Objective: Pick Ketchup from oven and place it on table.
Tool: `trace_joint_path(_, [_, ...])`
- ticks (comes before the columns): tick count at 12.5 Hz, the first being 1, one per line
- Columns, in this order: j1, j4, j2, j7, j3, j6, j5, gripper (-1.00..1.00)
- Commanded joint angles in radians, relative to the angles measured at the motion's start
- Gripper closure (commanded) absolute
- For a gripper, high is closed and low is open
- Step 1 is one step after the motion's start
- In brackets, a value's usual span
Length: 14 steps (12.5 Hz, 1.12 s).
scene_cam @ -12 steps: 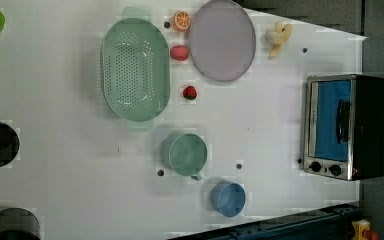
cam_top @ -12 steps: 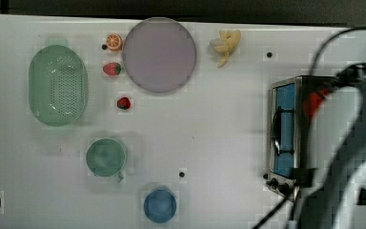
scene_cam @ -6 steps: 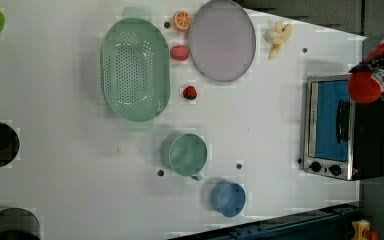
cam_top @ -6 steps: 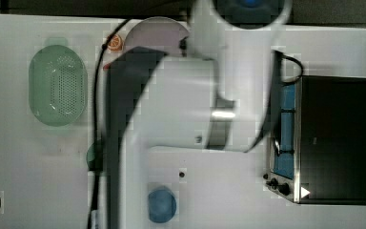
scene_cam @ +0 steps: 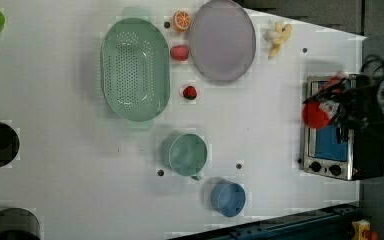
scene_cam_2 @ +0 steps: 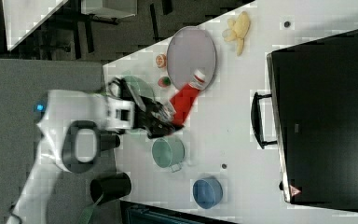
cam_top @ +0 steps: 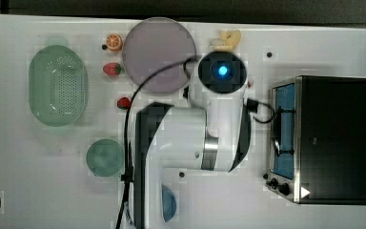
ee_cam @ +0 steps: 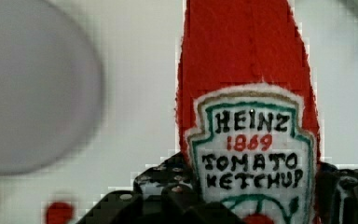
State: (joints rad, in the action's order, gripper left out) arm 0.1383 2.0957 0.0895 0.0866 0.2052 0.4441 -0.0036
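The ketchup (ee_cam: 247,93), a red bottle with a white label, stands between my gripper's (ee_cam: 254,198) black fingers (ee_cam: 168,191), and the gripper is shut on it. In the right view the gripper (scene_cam_2: 168,116) holds the ketchup (scene_cam_2: 184,100) tilted above the white table (scene_cam_2: 242,154), its white cap toward the purple plate, well apart from the oven (scene_cam_2: 326,116). In the left view the ketchup (scene_cam: 316,114) shows in front of the oven (scene_cam: 340,150). In the top view my arm covers the bottle, and the oven (cam_top: 333,138) sits at the top view's right.
A purple plate (cam_top: 158,52), a green colander (cam_top: 57,86), a green cup (cam_top: 105,157) and a blue bowl (scene_cam: 228,198) stand on the table. Two strawberries (cam_top: 112,69) (cam_top: 123,102), an orange slice (cam_top: 114,42) and a yellow fruit (cam_top: 226,40) lie near the plate.
In the top view my arm has swung from over the oven to the table's middle by the plate. In the left view the gripper with the ketchup has come into sight at the oven.
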Motion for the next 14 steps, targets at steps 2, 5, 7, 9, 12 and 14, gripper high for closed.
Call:
trace_joint_path(2, [0.016, 0.128, 0.048, 0.026, -0.004, 0.211, 0.015, -0.24])
trace_joint_path(5, [0.022, 0.169, 0.138, 0.026, -0.006, 0.336, 0.016, -0.24])
trace_joint_path(7, [0.026, 0.168, 0.205, 0.026, -0.018, 0.424, 0.017, -0.25])
trace_joint_path(9, [0.027, 0.161, 0.194, 0.026, -0.026, 0.449, 0.020, -1.00])
trace_joint_path(12, [0.026, 0.143, 0.105, 0.029, -0.025, 0.381, 0.020, -1.00])
trace_joint_path(14, [0.025, 0.077, 0.032, 0.036, -0.024, 0.249, 0.020, -1.00])
